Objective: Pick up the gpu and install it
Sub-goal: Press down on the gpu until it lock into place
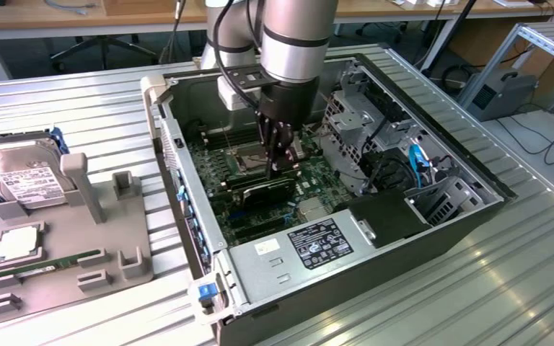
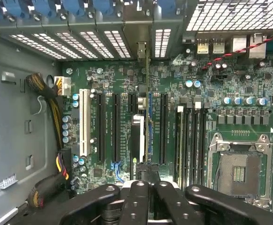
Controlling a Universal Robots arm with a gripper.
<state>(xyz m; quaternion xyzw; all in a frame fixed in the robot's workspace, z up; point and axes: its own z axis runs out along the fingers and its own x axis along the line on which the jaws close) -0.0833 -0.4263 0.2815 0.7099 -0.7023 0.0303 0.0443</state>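
The gpu (image 1: 260, 193) is a dark flat card standing on edge over the green motherboard (image 1: 221, 169), inside the open computer case (image 1: 450, 223). My gripper (image 1: 279, 171) reaches straight down into the case and is shut on the card's upper edge. In the wrist view the gpu (image 2: 138, 140) appears edge-on, running along a black expansion slot toward the rear bracket openings, and my gripper (image 2: 146, 180) is closed around its near end. Whether the card is fully seated in the slot I cannot tell.
A grey parts holder (image 1: 113, 252) at the exterior view's left carries a silver hard drive (image 1: 22, 179), a processor (image 1: 19, 246) and a green memory stick (image 1: 46, 264). Inside the case are the power supply (image 1: 301, 249), a drive cage (image 1: 354, 119) and the processor socket (image 2: 239, 171).
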